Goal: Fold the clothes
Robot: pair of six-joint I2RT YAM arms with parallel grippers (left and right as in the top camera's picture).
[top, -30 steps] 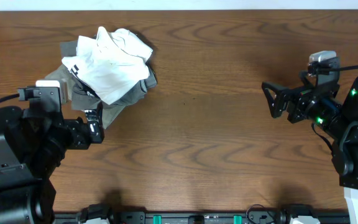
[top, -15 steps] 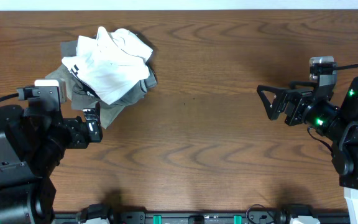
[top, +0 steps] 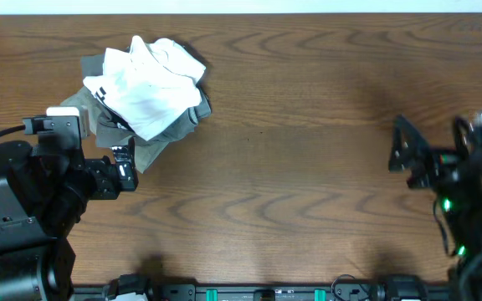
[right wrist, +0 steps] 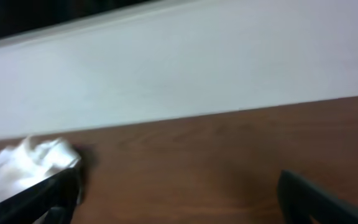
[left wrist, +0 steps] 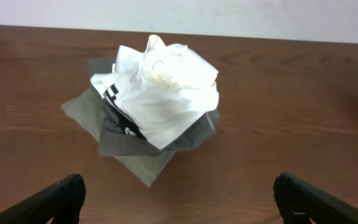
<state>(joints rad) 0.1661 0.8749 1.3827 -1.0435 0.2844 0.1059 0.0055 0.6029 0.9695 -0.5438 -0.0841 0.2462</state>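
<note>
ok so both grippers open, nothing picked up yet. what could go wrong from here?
1. The white T-shirt sits crumpled on the grey-olive garments, a black garment wedged between; a pinch by the left gripper could catch several layers.
2. No hem or sleeve shows clearly, so a blind grab may not let it spread flat.
3. The right gripper is far across the table; reaching the pile may crowd the left arm.

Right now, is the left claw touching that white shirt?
Apart. Left wrist view shows bare table between the open left gripper and the white T-shirt.
</note>
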